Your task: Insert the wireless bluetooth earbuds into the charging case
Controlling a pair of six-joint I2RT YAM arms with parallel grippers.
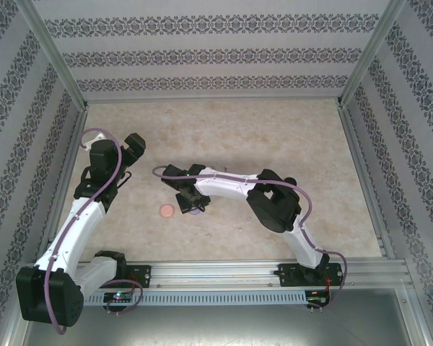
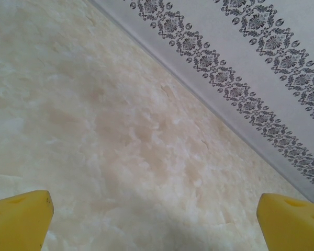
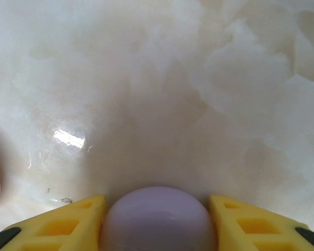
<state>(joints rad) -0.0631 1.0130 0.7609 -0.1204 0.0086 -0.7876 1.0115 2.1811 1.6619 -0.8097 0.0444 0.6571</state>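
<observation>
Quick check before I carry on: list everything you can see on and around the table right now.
purple disc: one, pale purple, on the table between the right hand's fingers
pink disc: one, pale pink, on the table just left of the purple disc, apart from it
table: one, beige marble pattern
walls: three, white with dark ornamental bands, at the left, far and right sides
rail: one, silver metal, along the near edge
left arm: one, white and black, near the left wall
right arm: one, white and black, stretched toward the table's middle
left hand: yellow fingers, wide open over bare table
right hand: yellow fingers, closed against both sides of the purple disc
</observation>
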